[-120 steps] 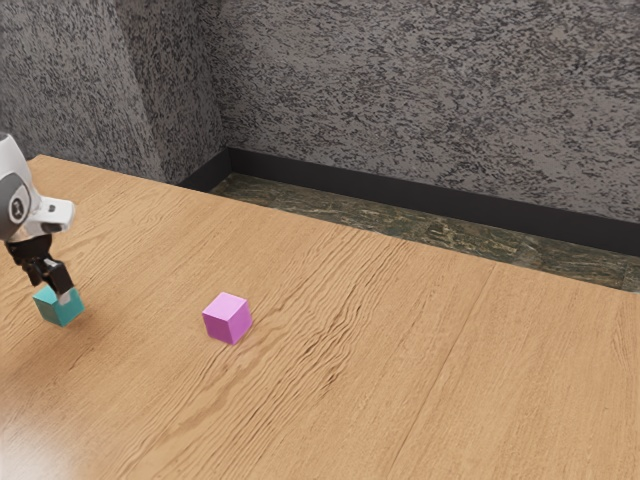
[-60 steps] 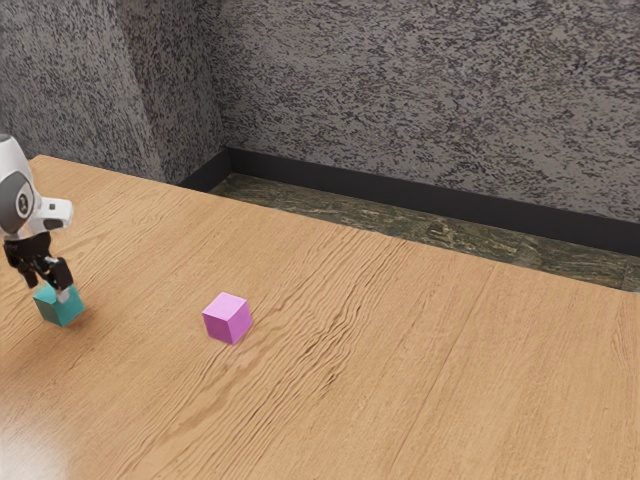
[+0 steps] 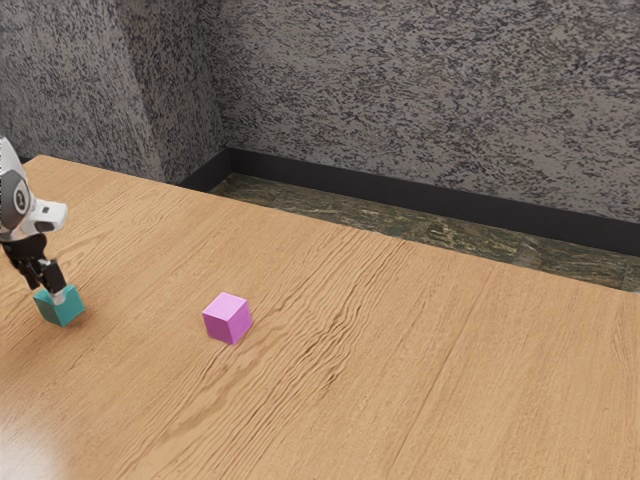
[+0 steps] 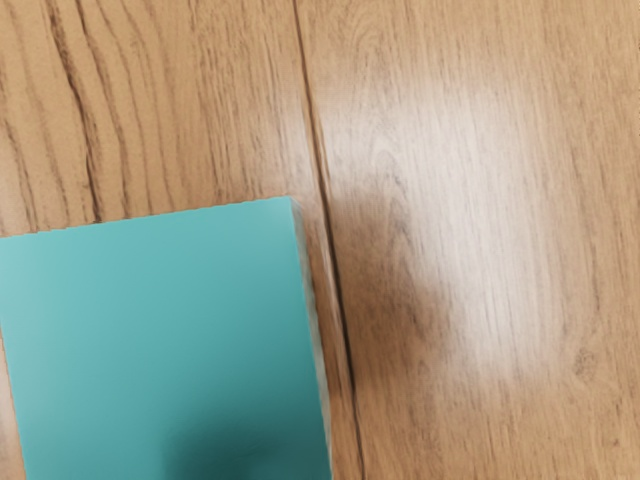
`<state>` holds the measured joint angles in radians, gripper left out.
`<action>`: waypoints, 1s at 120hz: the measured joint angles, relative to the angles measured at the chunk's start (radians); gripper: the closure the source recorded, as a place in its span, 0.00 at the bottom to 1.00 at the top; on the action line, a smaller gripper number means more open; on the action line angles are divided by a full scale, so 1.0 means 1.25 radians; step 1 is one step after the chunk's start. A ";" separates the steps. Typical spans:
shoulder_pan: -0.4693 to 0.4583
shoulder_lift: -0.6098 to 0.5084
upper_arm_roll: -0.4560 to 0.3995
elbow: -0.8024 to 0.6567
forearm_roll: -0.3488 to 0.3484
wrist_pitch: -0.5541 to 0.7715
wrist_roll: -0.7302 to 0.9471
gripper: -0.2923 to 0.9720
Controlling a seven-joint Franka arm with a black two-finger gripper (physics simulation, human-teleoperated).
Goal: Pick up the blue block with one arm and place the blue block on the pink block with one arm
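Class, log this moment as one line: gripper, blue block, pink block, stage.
gripper: at blue block | blue block: on table | pink block: apart, top bare | stage: not stacked

The exterior view looks obliquely across the wooden table (image 3: 400, 380) from afar; the wrist view faces straight down, close above the teal block (image 4: 160, 340) both share.

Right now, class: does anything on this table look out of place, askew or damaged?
Nothing stands out. The blue block, teal in shade, is just under the gripper; the pink block rests flat on the table, apart from it, undamaged.
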<state>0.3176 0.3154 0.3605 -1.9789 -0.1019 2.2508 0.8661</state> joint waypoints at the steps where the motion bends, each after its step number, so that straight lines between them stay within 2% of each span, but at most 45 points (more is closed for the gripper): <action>1: 0.000 0.002 0.000 0.000 -0.001 0.000 0.004 0.25; 43: 0.012 0.038 -0.007 0.023 -0.035 -0.005 0.118 0.25; 68: 0.017 0.064 -0.004 0.068 -0.084 -0.006 0.159 0.25; 87: 0.019 0.075 -0.003 0.078 -0.106 -0.006 0.167 0.25; 120: 0.020 0.091 0.000 0.093 -0.111 -0.009 0.142 0.25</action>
<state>0.3421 0.4289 0.3610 -1.8630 -0.2412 2.2394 1.0436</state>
